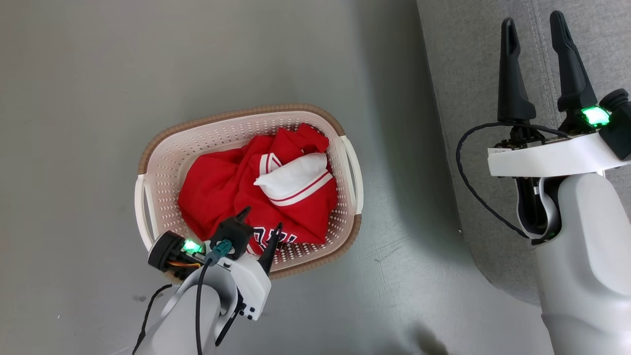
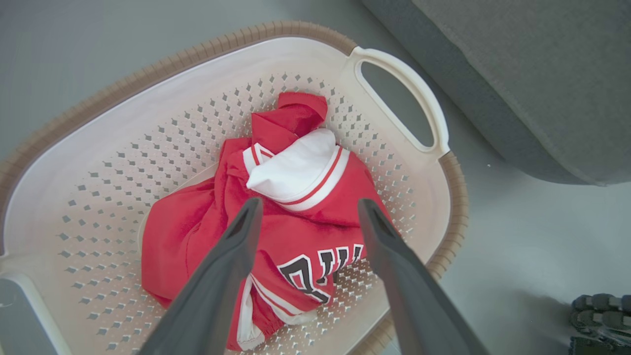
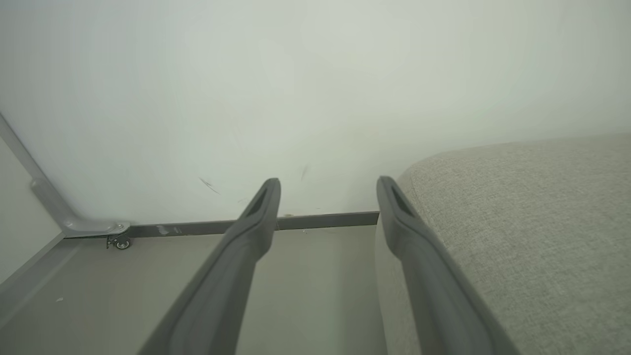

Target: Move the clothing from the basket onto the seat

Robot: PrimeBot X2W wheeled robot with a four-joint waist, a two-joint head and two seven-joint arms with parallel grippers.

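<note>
The red clothing [image 1: 231, 187] with white striped trim lies bunched in the cream basket [image 1: 162, 162] on the floor. In the left wrist view the clothing [image 2: 296, 231] shows black-and-white lettering, and the basket [image 2: 123, 128] surrounds it. My left gripper [image 1: 261, 222] hangs open just above the near edge of the pile; its tips [image 2: 308, 204] straddle the fabric without touching it. My right gripper [image 1: 535, 24] stands open and empty over the grey seat [image 1: 468, 74]. In the right wrist view the right gripper [image 3: 328, 185] points at a wall, with the seat [image 3: 517, 222] on the right.
Grey floor [image 1: 98, 74] surrounds the basket. The seat's rounded edge [image 2: 493, 98] lies close to the basket's right handle [image 2: 409, 98]. A pale wall [image 3: 296, 88] with a dark baseboard and a metal frame on a caster [image 3: 118, 241] stands beyond the seat.
</note>
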